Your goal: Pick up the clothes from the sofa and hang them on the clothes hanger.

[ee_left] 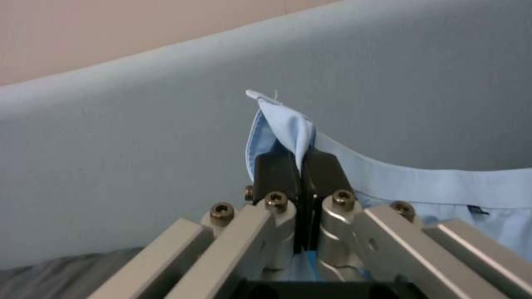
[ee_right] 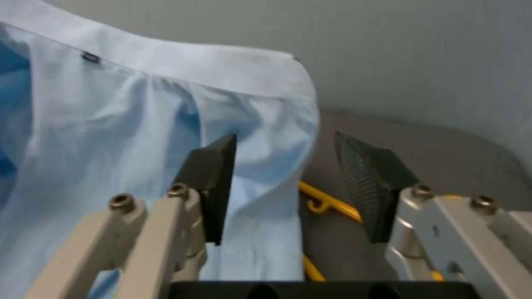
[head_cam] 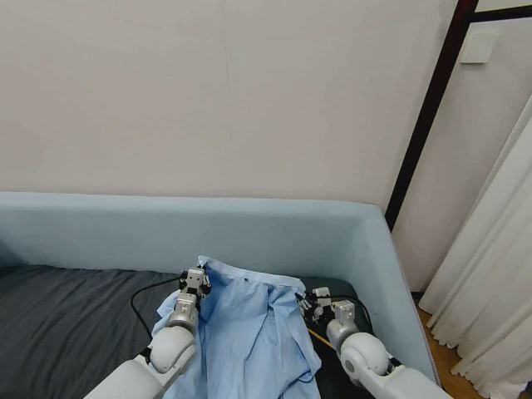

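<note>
The left gripper, w/ jaws clamped on a collar fold of the blue shirt, holds it up over the dark seat of the sofa, near its backrest, & the right gripper, jaws apart, is at the shirt's other side, w/ a yellow hanger below it.

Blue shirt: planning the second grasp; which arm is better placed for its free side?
Probably right: the right gripper hangs open at the edge of the blue shirt; the left gripper is shut on its collar.
</note>
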Available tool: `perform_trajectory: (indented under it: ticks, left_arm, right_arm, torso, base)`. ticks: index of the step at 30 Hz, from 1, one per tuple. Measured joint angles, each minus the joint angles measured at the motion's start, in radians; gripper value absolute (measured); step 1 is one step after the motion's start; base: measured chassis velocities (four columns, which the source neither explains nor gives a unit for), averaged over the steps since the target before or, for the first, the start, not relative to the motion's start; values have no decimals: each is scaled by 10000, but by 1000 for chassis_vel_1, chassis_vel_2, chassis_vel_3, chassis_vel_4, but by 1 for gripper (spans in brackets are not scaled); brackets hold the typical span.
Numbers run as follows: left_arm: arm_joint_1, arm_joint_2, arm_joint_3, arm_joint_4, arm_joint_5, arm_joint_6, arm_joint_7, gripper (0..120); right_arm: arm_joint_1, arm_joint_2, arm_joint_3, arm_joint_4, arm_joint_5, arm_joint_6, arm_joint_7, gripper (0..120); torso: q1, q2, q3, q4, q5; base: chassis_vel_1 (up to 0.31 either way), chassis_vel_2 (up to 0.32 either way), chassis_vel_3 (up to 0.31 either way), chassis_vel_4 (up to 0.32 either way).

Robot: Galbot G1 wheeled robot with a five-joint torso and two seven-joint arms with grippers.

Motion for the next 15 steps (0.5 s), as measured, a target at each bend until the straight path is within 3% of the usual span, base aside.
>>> perform_trajectory:
  ticks: [6, 9, 13, 15]
  left_arm:
    - [257, 79, -24, -201, 223, -86, 18, 0]
    - [348, 115, -53, -244, 312, -137, 44, 0]
    - [585, 172, -145, -378, 428, -196, 84, 0]
    - [627, 175, -164, -402, 444, -203, 87, 0]
  right_arm:
    - [-580, -552, 464, -787, -289, -219, -354, 74]
    - [-692, -659, 552, -1035, -336, -268, -563, 79]
    - [-792, -758, 757, -1932, -691, -251, -1345, 98]
    - [-767, -747, 776, -2104, -740, -245, -1491, 99]
  torso:
    - [0, 0, 0, -3, 2]
    - [0, 0, 0, -5, 0]
    - [-1, 0, 0, -3, 2]
    - [-1, 0, 0, -2, 2]
  base:
    - [0, 0, 0, 0]
    - [0, 0, 0, 0]
    - [0, 0, 0, 0]
    - [0, 0, 0, 0]
